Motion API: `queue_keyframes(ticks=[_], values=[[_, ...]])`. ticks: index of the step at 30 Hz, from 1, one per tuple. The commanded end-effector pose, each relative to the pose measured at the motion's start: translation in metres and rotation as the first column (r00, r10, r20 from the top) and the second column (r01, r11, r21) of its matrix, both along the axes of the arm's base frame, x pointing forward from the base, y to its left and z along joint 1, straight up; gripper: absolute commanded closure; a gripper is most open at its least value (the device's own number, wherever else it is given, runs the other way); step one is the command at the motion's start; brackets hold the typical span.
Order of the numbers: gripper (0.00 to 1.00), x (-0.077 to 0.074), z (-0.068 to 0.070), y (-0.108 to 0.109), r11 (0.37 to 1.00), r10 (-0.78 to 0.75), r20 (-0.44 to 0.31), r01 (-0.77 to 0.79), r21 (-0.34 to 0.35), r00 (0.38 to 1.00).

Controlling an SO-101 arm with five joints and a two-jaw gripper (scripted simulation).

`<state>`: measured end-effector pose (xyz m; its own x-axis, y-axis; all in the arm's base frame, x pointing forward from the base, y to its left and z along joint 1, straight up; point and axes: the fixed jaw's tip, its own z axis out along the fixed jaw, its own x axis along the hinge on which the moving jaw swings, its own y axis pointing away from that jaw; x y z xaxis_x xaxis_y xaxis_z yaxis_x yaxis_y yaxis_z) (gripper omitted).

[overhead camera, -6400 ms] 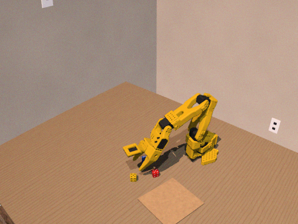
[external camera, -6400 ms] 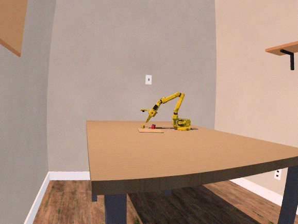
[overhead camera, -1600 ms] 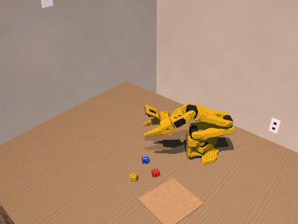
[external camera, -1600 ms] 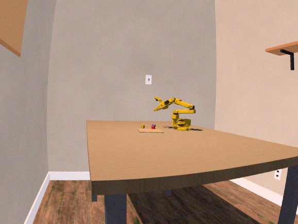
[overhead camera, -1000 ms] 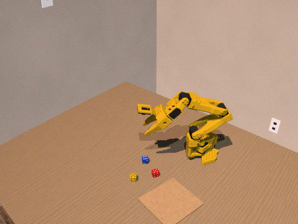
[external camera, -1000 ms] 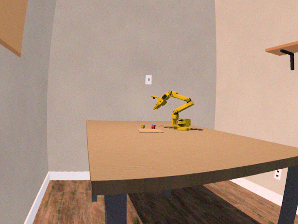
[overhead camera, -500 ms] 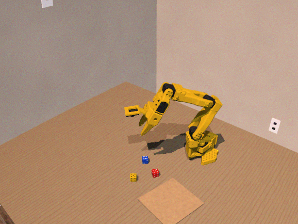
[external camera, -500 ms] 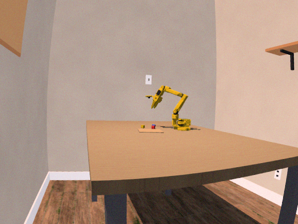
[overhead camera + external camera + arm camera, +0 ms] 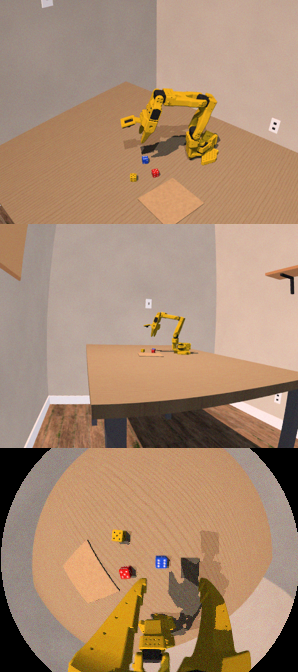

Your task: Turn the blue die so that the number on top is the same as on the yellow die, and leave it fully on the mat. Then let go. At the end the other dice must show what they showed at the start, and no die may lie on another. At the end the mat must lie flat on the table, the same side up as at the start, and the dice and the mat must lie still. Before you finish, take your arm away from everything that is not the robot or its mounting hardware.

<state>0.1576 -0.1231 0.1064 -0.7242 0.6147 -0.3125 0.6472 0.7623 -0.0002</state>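
The blue die [image 9: 145,159] [image 9: 161,561] lies on the bare table, off the mat. The yellow die [image 9: 133,177] [image 9: 142,350] [image 9: 119,535] and the red die [image 9: 155,173] [image 9: 153,350] [image 9: 125,571] lie close by, each apart from the others. The tan square mat [image 9: 170,201] [image 9: 150,354] [image 9: 87,573] lies flat with nothing on it. My gripper [image 9: 142,137] [image 9: 152,335] [image 9: 174,585] hangs high above the table, pointing down, a little behind the blue die. Its jaws stand partly apart and hold nothing. The pips on the dice tops can be read in the wrist view.
The arm's base [image 9: 201,148] stands to the right of the dice. The table [image 9: 64,144] stands clear of the two walls at the back corner. Its front edge shows in the exterior view.
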Motion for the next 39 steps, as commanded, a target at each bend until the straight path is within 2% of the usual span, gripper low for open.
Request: queue_keyframes(ticks=[1, 2, 9, 13, 36, 39], values=[[0.72, 0.006, 0.001, -0.004, 1.0, 0.0, 0.0, 0.0, 0.004, 1.0], [0.72, 0.006, 0.001, -0.004, 1.0, 0.0, 0.0, 0.0, 0.004, 1.0], [0.72, 0.002, -0.032, 0.0, 0.992, 0.009, -0.144, 0.009, 0.124, 0.989], [0.72, 0.0, -0.041, 0.001, 0.988, 0.014, -0.183, 0.015, 0.156, 0.983], [0.72, 0.0, -0.042, 0.002, 0.987, 0.016, -0.19, 0.016, 0.162, 0.982], [0.72, 0.001, -0.039, 0.003, 0.988, 0.017, -0.177, 0.01, 0.152, 0.984]])
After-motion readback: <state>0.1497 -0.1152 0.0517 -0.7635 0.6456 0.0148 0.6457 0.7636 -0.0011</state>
